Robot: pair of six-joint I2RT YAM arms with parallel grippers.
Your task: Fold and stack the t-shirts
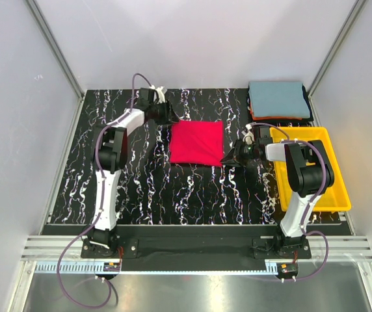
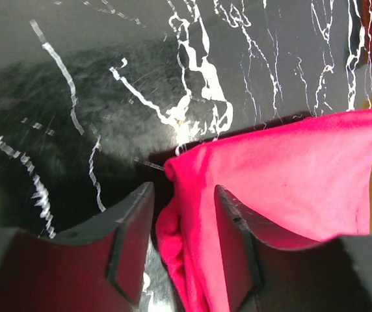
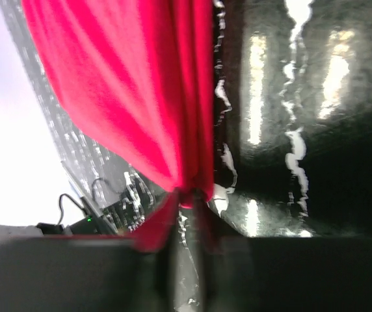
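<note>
- At mid-table, the red t-shirt [image 1: 196,143] lies folded into a square on the black marbled table [image 1: 140,188].
- At the shirt's far-left corner, the left gripper [image 2: 184,194] has its fingers spread, with loose cloth lying between them.
- At the near-right corner, the right gripper [image 3: 186,203] pinches the red cloth, which gathers to a point.
- Far right, the grey-blue t-shirt [image 1: 278,97] tops a stack, with an orange t-shirt [image 1: 267,118] edge showing beneath, just beyond the yellow tray [image 1: 339,192].

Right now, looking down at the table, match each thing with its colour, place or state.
Things:
1. red shirt
2. grey-blue shirt
3. tray
4. right gripper

Descriptions:
a. yellow
b. pinching the red shirt's corner
c. on top, far right corner
d. folded, in the middle

Pairs: 1-d, 2-c, 3-a, 4-b
</note>
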